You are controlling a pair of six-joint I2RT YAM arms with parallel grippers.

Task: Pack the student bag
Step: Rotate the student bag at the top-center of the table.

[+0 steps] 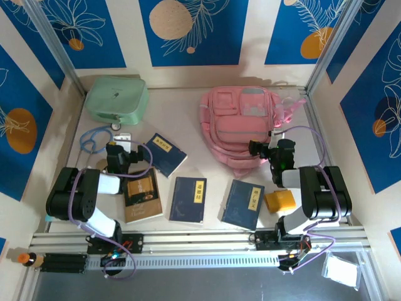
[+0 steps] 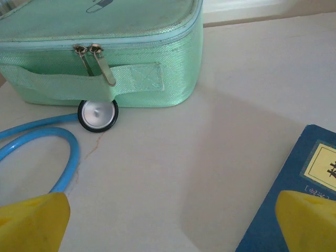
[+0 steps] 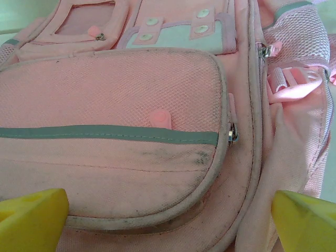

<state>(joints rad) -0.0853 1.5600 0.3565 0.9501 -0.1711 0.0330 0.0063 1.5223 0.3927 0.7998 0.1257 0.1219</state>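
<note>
At 1 o'clock we face the student bag (image 1: 241,122) (apparently zipped), left fingers (image 2: 31,220) and right fingers (image 3: 31,218) wide, empty; next, unzip it.

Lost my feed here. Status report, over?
Left gripper open, empty, near mint-green case. Right gripper open, empty, at pink backpack; front pocket zipped. Books, stethoscope unpacked on table.

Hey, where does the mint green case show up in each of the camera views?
Top external: the mint-green case sits in the far left corner of the table.
Left wrist: the case is upper left, zip pulls facing the camera.
Right wrist: faces the student bag; a pale green sliver top left may be the case.
Shared landmark: the blue stethoscope by the case's near side.
</note>
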